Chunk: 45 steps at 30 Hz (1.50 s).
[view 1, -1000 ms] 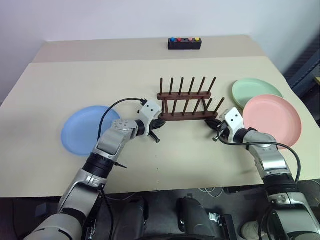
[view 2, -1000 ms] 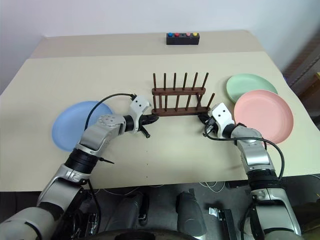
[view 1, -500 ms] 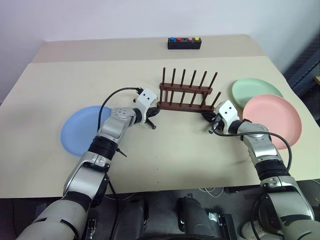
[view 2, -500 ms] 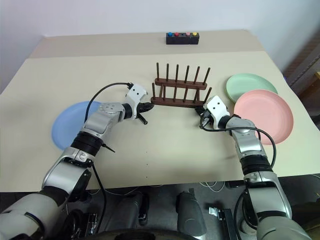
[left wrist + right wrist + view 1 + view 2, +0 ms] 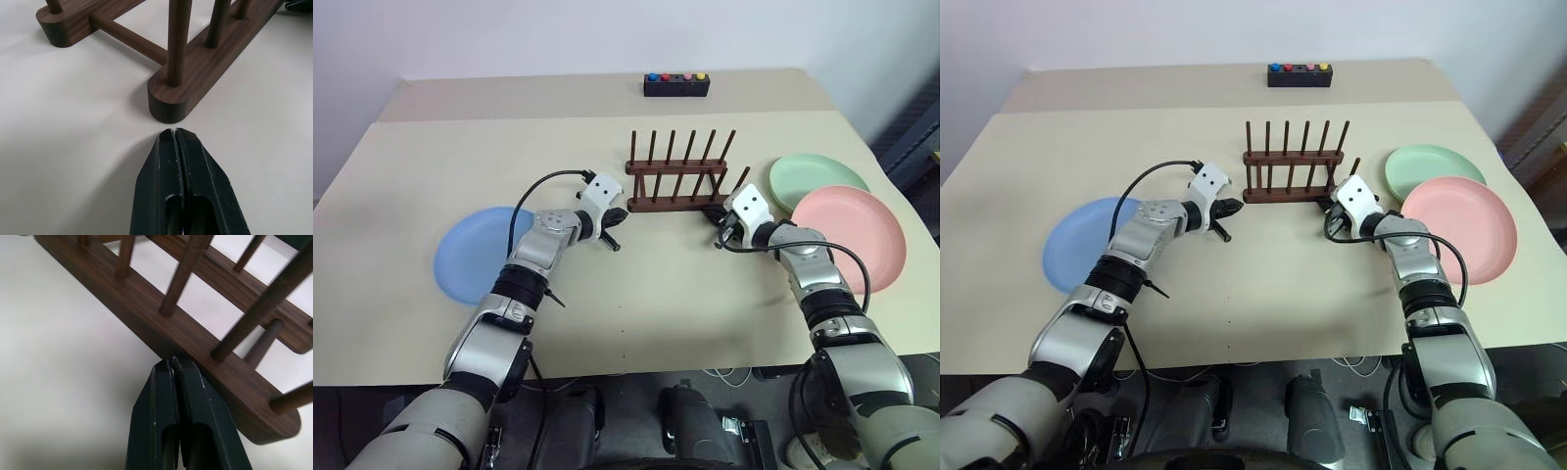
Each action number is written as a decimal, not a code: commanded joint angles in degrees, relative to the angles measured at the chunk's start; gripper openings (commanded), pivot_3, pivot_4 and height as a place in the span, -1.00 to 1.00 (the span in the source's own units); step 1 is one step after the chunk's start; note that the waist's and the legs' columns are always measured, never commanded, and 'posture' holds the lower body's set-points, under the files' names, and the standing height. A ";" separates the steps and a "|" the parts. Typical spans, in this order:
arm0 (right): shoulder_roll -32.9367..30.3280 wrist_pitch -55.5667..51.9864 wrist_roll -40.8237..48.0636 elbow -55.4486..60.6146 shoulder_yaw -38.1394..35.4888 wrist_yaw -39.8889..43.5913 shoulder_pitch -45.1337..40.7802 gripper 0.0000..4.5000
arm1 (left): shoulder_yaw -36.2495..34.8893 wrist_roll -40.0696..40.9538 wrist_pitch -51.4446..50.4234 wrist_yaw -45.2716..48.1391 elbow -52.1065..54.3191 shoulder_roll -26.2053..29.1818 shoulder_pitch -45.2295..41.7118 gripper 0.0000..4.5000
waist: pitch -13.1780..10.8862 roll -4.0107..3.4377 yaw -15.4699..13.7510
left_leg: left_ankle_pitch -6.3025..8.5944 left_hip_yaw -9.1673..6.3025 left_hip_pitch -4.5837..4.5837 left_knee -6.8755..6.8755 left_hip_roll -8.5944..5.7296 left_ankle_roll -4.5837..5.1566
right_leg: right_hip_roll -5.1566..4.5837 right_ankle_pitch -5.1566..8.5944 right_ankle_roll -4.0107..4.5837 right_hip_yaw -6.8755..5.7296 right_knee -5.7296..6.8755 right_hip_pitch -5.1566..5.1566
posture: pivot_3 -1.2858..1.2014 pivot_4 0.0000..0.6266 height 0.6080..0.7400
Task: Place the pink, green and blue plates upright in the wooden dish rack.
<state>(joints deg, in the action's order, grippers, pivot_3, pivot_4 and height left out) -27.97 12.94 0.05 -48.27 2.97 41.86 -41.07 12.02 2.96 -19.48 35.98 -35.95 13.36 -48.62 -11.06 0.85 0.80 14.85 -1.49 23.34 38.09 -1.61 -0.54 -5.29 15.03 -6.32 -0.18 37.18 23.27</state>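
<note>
Since a second ago the wooden dish rack [image 5: 679, 176] has slid away from the robot, toward the middle of the table [image 5: 636, 313], and both arms have stretched forward with it.

Left gripper [image 5: 175, 134]: fingers pressed shut, empty, tip just short of the rounded end of the rack's near rail. Right gripper [image 5: 172, 363]: also shut and empty, tip against the side of the same rail near its other end. Reads as pushing the rack into position, not grasping.

Plates untouched, all lying flat. Blue plate [image 5: 475, 253] well to the left of the rack. Green plate [image 5: 818, 179] and pink plate [image 5: 852, 235] to its right, pink overlapping green's near edge.

Progress: no plate racked yet; all three left to do.
</note>
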 commanded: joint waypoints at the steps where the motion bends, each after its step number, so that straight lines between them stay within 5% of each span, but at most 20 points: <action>1: -0.03 0.76 0.66 1.79 -0.70 0.91 -0.78 -0.96 | -0.95 -0.45 0.20 -0.01 0.09 -0.35 -0.59 -1.00 | 0.00 0.00 0.02 | 0.00 0.00 0.00 0.00 0.00 0.00 | 0.00 0.00 0.00 0.00 0.00 0.00 | 0.03 -0.52 1.00; 7: -0.32 -2.64 4.84 8.59 -2.32 5.27 1.58 -0.96 | -1.58 1.11 -2.03 2.80 6.00 1.06 1.05 -1.00 | 0.00 0.00 0.07 | 0.00 0.00 0.01 0.00 0.00 0.01 | 0.00 0.00 0.00 0.00 0.00 0.01 | 0.03 -0.52 1.00; 13: -4.63 -21.90 22.55 38.71 -6.45 16.96 13.62 -0.96 | -7.75 16.72 -22.91 16.52 28.98 10.51 6.08 -1.00 | -0.02 -0.03 0.10 | 0.02 -0.02 0.15 -0.09 0.08 0.02 | 0.03 0.00 0.00 0.00 -0.01 0.18 | 0.03 -0.52 1.00; 15: -6.58 -29.59 29.11 46.22 -8.78 17.86 15.76 -1.00 | -10.98 22.26 -30.29 19.23 33.69 14.74 6.12 -0.75 | -0.03 -0.04 0.18 | 0.02 -0.03 0.13 -0.07 0.09 0.03 | 0.03 0.00 0.00 0.01 0.01 0.16 | 0.03 -0.52 1.00; 17: -7.42 -37.12 37.08 50.36 -12.90 16.92 15.70 -0.75 | -14.24 25.95 -33.27 21.40 35.18 18.34 5.51 -0.39 | -0.03 -0.04 0.21 | 0.02 -0.03 0.07 -0.06 0.10 0.03 | 0.03 -0.01 0.02 0.01 0.01 0.11 | 0.03 -0.52 1.00; 23: -11.24 -42.88 40.11 56.42 -15.87 16.04 18.11 0.51 | -18.48 30.04 -32.54 27.76 33.07 26.52 5.86 0.97 | -0.02 -0.03 -0.16 | 0.03 -0.04 0.03 -0.07 0.11 0.04 | 0.04 -0.02 0.04 -0.01 -0.06 0.04 | 0.03 -0.52 1.00; 25: -11.56 -43.77 40.78 57.60 -16.77 15.21 18.79 0.96 | -19.04 30.40 -30.88 29.30 33.44 28.35 6.77 1.00 | -0.03 -0.02 -0.17 | 0.03 -0.04 0.05 -0.07 0.11 0.04 | 0.04 -0.02 0.04 -0.02 -0.07 0.05 | 0.03 -0.52 1.00; 26: -11.52 -43.54 40.49 57.75 -17.02 14.64 18.95 0.98 | -19.79 31.23 -30.45 29.38 33.93 28.14 6.90 1.00 | -0.03 -0.02 -0.17 | 0.03 -0.03 0.05 -0.07 0.11 0.04 | 0.04 -0.02 0.04 -0.01 -0.07 0.06 | 0.03 -0.52 1.00; 35: -13.00 -41.66 37.58 57.24 -16.85 12.98 19.03 0.98 | -19.74 33.39 -27.42 30.63 35.42 27.55 7.65 1.00 | -0.03 -0.01 -0.01 | 0.03 -0.02 0.06 -0.07 0.11 0.05 | 0.03 -0.02 0.04 -0.01 -0.06 0.07 | 0.03 -0.52 1.00; 45: -26.81 -46.76 31.22 58.28 -22.66 10.81 29.75 0.98 | -22.39 37.30 -16.86 40.17 35.35 27.35 9.62 1.00 | -0.04 -0.02 -0.69 | 0.06 0.00 0.10 -0.07 0.09 0.09 | -0.01 -0.02 0.05 -0.01 -0.14 0.07 | 0.03 -0.52 1.00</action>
<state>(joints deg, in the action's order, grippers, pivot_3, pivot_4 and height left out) -53.07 -33.54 32.35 8.85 -16.56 52.85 -12.23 -8.83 38.61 -38.51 74.81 -1.64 40.79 -38.44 -11.09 0.84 0.11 14.91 -1.48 23.45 38.03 -1.52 -0.43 -5.31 15.01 -6.27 -0.19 37.02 23.33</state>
